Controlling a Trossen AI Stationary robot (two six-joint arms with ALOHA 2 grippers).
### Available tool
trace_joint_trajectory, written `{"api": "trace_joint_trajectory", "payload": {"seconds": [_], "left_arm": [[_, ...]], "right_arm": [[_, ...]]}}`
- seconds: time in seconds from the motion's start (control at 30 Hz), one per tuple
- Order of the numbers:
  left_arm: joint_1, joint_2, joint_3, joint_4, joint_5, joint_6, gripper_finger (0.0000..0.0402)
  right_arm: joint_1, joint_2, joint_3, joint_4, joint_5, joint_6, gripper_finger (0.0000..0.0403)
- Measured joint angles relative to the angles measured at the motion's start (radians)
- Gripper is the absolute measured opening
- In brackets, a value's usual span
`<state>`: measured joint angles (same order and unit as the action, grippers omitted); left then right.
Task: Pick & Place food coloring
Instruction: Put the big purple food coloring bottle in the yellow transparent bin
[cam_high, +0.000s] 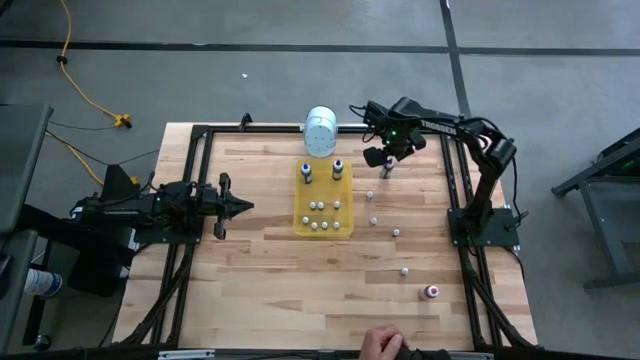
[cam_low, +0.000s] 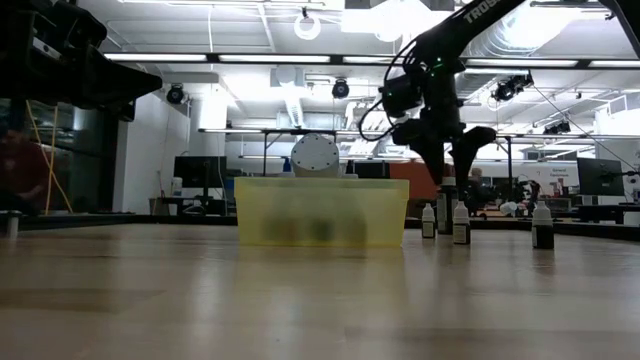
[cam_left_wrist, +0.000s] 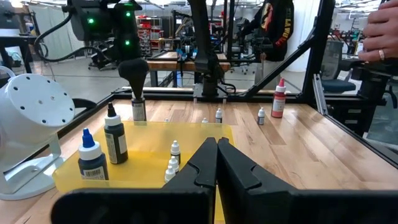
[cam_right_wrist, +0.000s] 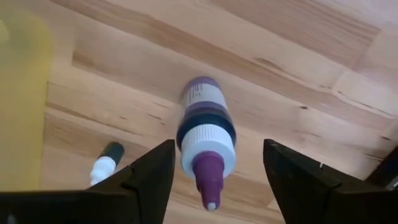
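Pick step. Right gripper (cam_right_wrist: 214, 180) hangs over the purple bottle (cam_right_wrist: 205, 134), jaws wide either side of its cap, nothing held. Bottle stands on the counter (cam_high: 260, 260) just beside the tray (cam_high: 345, 200). Next: drop a bit, close on the neck, lift straight. Left gripper (cam_high: 240, 207) waits left of the tray, jaws closed, empty.

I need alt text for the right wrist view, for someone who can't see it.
The right hand, fingers open, hangs directly over an upright purple-tipped bottle standing on the wooden table. A tiny white-capped bottle stands beside it, with the yellow tray at the picture's edge.
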<state>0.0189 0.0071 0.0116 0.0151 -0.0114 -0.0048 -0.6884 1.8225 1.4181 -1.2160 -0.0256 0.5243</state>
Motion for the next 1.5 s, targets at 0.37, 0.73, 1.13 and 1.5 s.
{"api": "trace_joint_trajectory", "payload": {"seconds": [0.37, 0.73, 1.13, 1.5], "left_arm": [[0.0, 0.0, 0.0, 0.0, 0.0, 0.0, 0.0], [0.0, 0.0, 0.0, 0.0, 0.0, 0.0, 0.0], [0.0, 0.0, 0.0, 0.0, 0.0, 0.0, 0.0], [0.0, 0.0, 0.0, 0.0, 0.0, 0.0, 0.0]], "right_arm": [[-0.006, 0.0, -0.001, -0.008, 0.0, -0.031, 0.0182], [-0.006, 0.0, -0.001, -0.006, -0.001, -0.035, 0.0124], [-0.005, -0.029, -0.001, -0.002, -0.015, -0.047, 0.0113], [0.016, -0.202, 0.0, 0.027, -0.092, -0.062, 0.0112]]}}
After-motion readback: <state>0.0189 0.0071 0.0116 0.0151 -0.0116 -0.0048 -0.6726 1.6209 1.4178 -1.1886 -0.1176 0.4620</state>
